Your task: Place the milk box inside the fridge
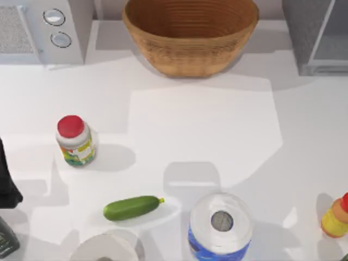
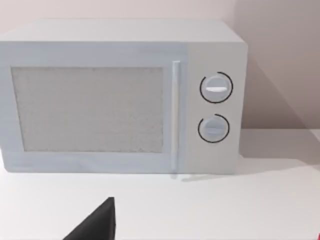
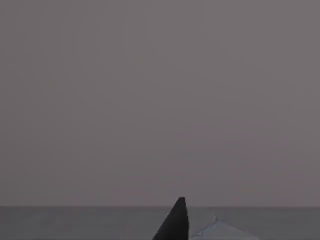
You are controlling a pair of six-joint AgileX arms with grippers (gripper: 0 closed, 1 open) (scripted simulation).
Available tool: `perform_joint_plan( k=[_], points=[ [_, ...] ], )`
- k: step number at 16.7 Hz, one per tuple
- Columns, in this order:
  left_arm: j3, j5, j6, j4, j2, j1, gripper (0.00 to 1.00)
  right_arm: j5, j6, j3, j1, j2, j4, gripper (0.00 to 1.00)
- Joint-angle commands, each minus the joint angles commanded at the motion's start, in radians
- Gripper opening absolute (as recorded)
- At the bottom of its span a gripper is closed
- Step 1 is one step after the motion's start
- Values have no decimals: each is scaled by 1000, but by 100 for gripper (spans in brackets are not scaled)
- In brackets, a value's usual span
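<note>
The fridge [image 1: 312,35] stands at the table's back right corner, grey with a pale inner panel, seen in part. The milk box is out of view. In the right wrist view one dark finger [image 3: 175,224] of my right gripper rises before a flat grey surface. A pale pointed shape [image 3: 222,231] sits beside it, and I cannot tell what it is. My left arm [image 1: 7,182] rests at the table's left edge. One of its fingers [image 2: 97,224] points toward the microwave [image 2: 120,100].
A microwave [image 1: 41,30] with two knobs fills the back left, a wicker basket [image 1: 190,38] the back middle. A red-capped jar [image 1: 75,140] stands left. A cucumber [image 1: 130,207], a paper roll [image 1: 220,224] and another roll [image 1: 106,247] line the front. A yellow bottle [image 1: 336,216] stands right.
</note>
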Motion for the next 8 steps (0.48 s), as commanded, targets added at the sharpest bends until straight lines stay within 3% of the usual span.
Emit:
perform_joint_plan(
  k=[3, 8],
  points=[
    [0, 0, 0, 0, 0, 0, 100, 0, 0, 0, 0, 0, 0, 98],
    [0, 0, 0, 0, 0, 0, 100, 0, 0, 0, 0, 0, 0, 100]
  ],
)
